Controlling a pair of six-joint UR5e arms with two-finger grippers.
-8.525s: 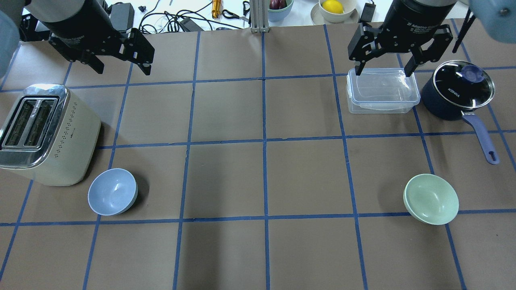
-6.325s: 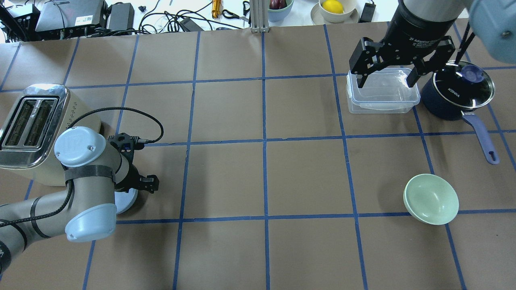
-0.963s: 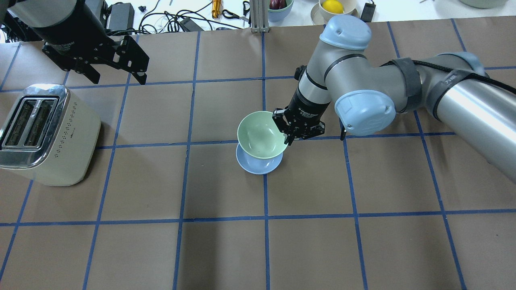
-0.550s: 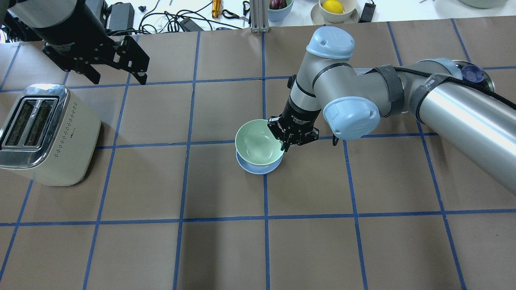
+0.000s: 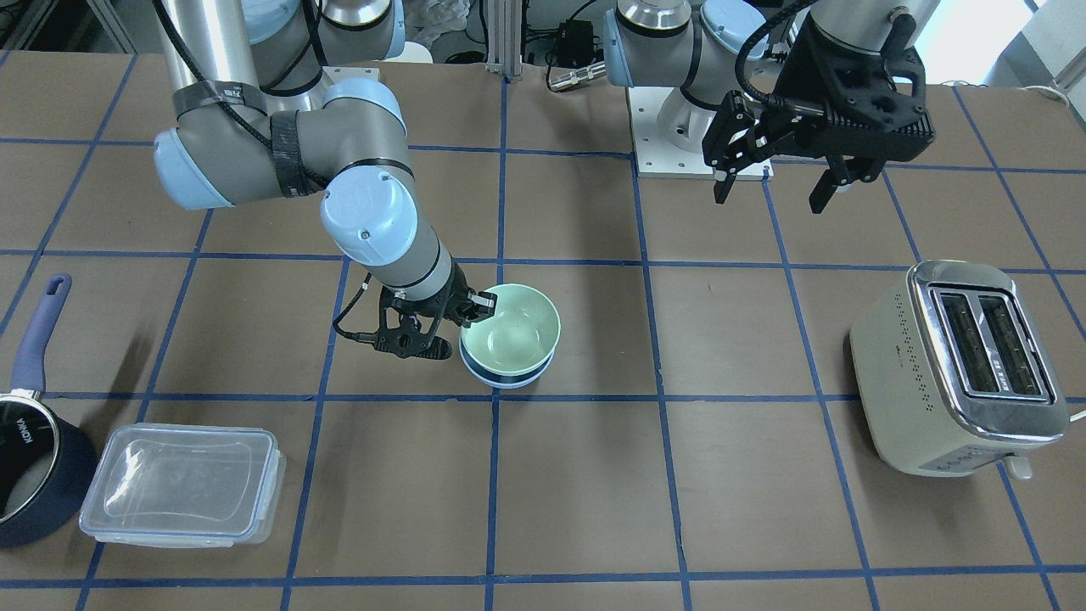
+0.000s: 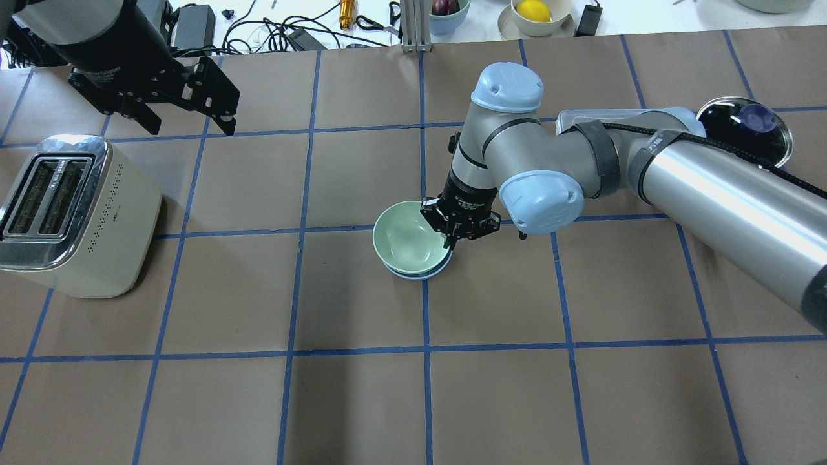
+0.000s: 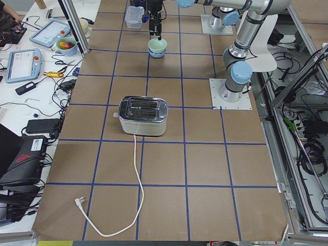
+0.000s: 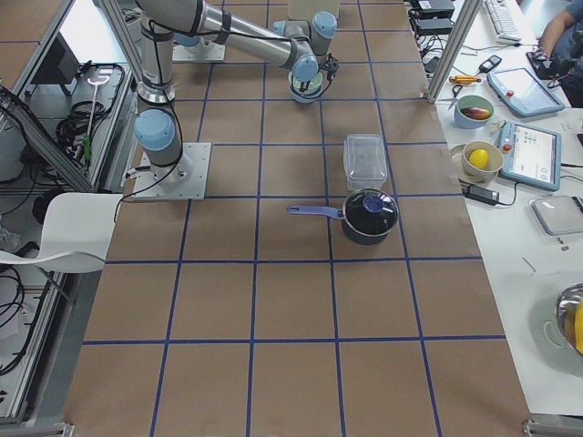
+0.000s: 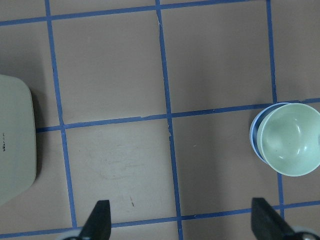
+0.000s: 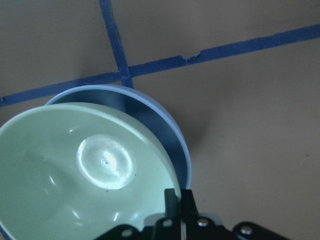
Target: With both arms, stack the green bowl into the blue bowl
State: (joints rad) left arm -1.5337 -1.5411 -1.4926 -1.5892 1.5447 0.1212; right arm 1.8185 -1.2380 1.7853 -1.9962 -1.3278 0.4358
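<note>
The green bowl (image 6: 407,239) sits inside the blue bowl (image 6: 417,276) near the table's middle, with only a thin blue rim showing around it. My right gripper (image 6: 448,243) is shut on the green bowl's right rim. In the right wrist view the fingers (image 10: 172,200) pinch the green bowl's (image 10: 85,165) edge, and the blue bowl (image 10: 165,120) shows behind it. The front view shows the same: right gripper (image 5: 475,310), green bowl (image 5: 513,335), blue bowl (image 5: 501,379). My left gripper (image 6: 192,126) hangs open and empty at the far left, high above the table.
A cream toaster (image 6: 71,213) stands at the left edge. A clear lidded container (image 5: 182,484) and a dark navy saucepan (image 5: 25,458) stand on my right side, partly behind the right arm in the overhead view. Cables and bowls lie beyond the far edge.
My right gripper has lowered the green bowl down and slightly left, into the blue bowl, so less blue shows. The left arm has not moved.
</note>
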